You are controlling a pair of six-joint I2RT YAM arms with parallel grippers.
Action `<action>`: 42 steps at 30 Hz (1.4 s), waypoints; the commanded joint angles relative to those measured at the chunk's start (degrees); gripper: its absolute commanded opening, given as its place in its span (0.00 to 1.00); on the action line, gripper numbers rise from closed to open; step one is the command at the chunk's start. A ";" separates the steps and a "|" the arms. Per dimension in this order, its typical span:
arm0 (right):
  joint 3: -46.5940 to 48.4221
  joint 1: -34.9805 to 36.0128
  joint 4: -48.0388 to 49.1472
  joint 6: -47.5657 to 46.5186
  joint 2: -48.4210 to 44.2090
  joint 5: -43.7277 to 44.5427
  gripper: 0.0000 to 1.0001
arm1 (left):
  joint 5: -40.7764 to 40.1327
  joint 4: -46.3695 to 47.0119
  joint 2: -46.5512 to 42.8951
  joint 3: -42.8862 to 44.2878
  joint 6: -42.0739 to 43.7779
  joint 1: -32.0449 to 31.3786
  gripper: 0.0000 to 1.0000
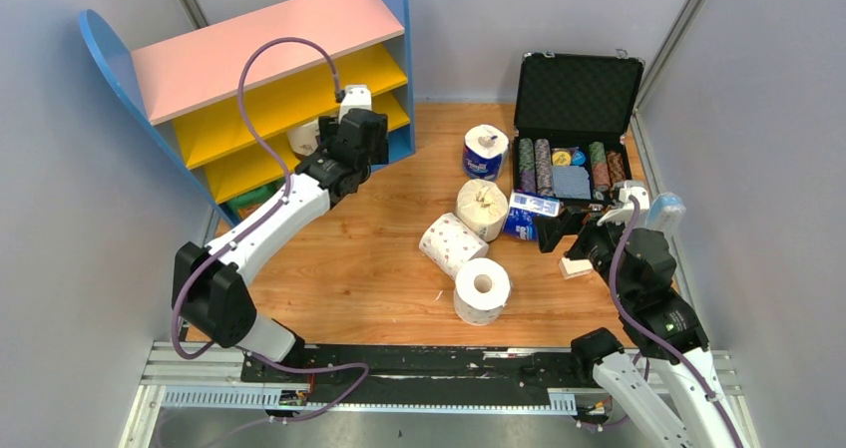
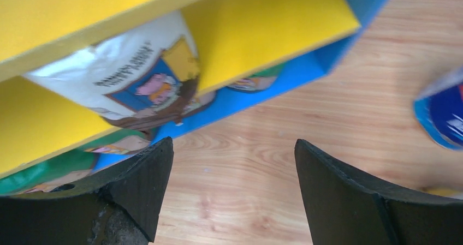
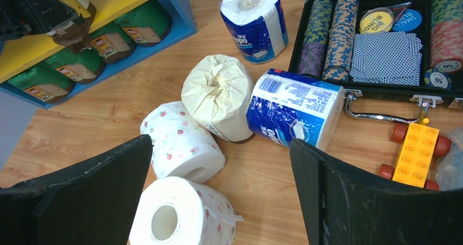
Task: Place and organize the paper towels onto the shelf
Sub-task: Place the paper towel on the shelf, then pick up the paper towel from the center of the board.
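Note:
The shelf (image 1: pixel 249 49), with blue sides, a pink top and yellow boards, stands at the back left. A printed cream-wrapped paper towel roll (image 2: pixel 136 76) lies on its middle yellow board, and green-wrapped rolls (image 3: pixel 82 59) fill the bottom tier. My left gripper (image 2: pixel 233 144) is open just in front of that roll and holds nothing. On the table lie more paper towels: an upright blue-white roll (image 1: pixel 486 152), a cream roll (image 3: pixel 218 95), a lying blue-white roll (image 3: pixel 295 108), a floral roll (image 3: pixel 180 141) and a white hollow-core roll (image 3: pixel 174 215). My right gripper (image 3: pixel 221 141) hangs open above them.
An open black foam-lined case (image 1: pixel 579 99) with poker chip stacks and cards sits at the back right. A yellow toy brick car (image 3: pixel 416 155) lies in front of it, near my right arm. Grey walls close in both sides.

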 commanded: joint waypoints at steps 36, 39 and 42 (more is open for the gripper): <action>0.11 0.18 1.49 1.45 -3.71 3.55 1.00 | 19.87 4.55 25.28 12.59 -6.30 -20.54 0.89; 0.11 0.19 1.38 1.50 -3.64 3.57 1.00 | 20.16 4.80 26.80 13.88 -6.83 -20.52 0.87; 0.15 0.26 1.38 1.50 -3.59 3.66 1.00 | 20.19 3.88 27.80 14.97 -6.58 -20.44 0.82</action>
